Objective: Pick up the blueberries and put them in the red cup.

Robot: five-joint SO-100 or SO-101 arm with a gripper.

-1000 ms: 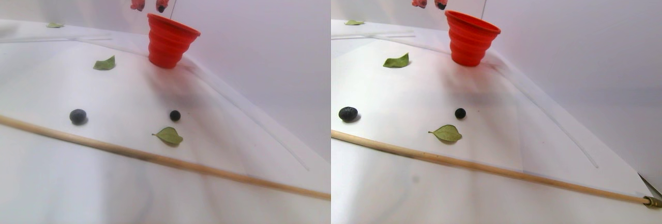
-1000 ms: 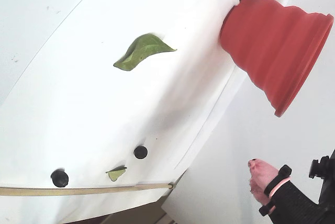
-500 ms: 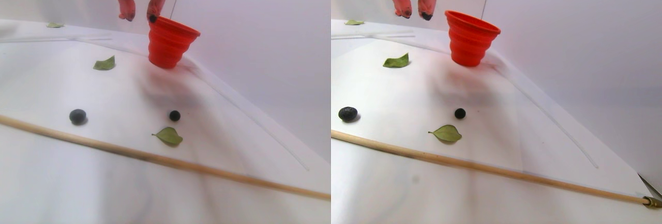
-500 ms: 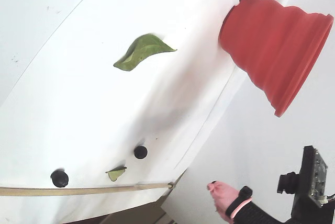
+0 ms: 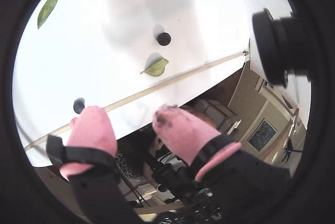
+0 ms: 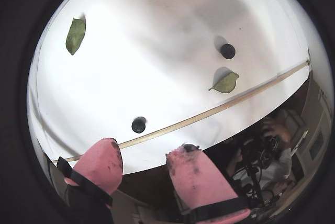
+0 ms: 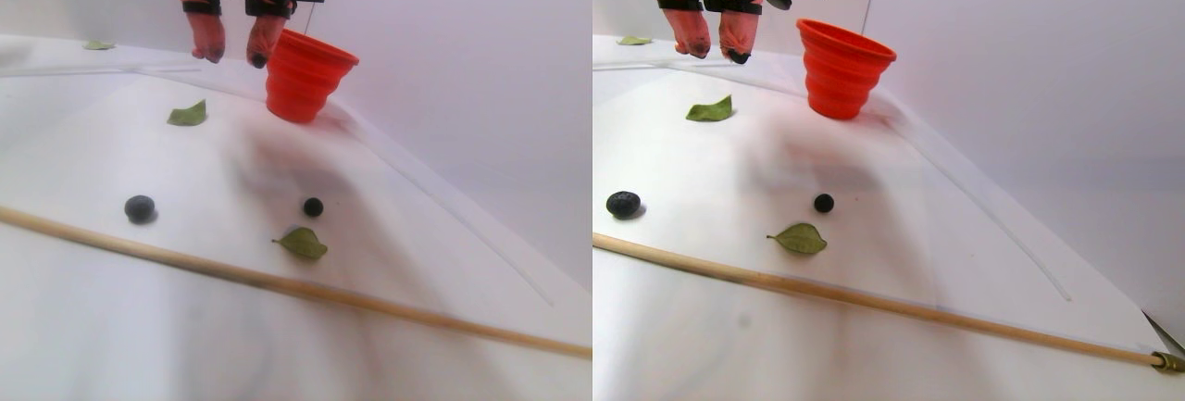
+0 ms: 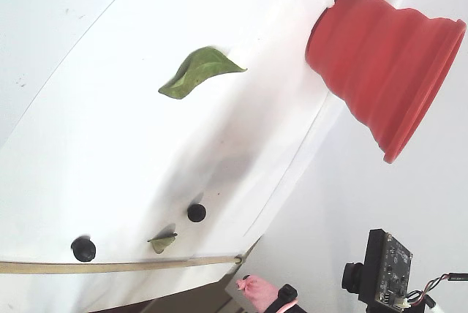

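Below, two matte blue-black blueberries (image 6: 138, 125), ribbed red cup (image 7: 303, 75), hand (image 6: 147, 160) spread, empty.

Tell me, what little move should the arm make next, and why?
Probably a descent toward the smaller blueberry. The gripper hangs open and empty, up beside the red cup. Two berries lie on the white table: that one near a green leaf, and the larger blueberry by the wooden stick. The smaller looks nearer the gripper.

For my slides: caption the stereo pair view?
Open pincer beside red cup, two blueberries left on table.
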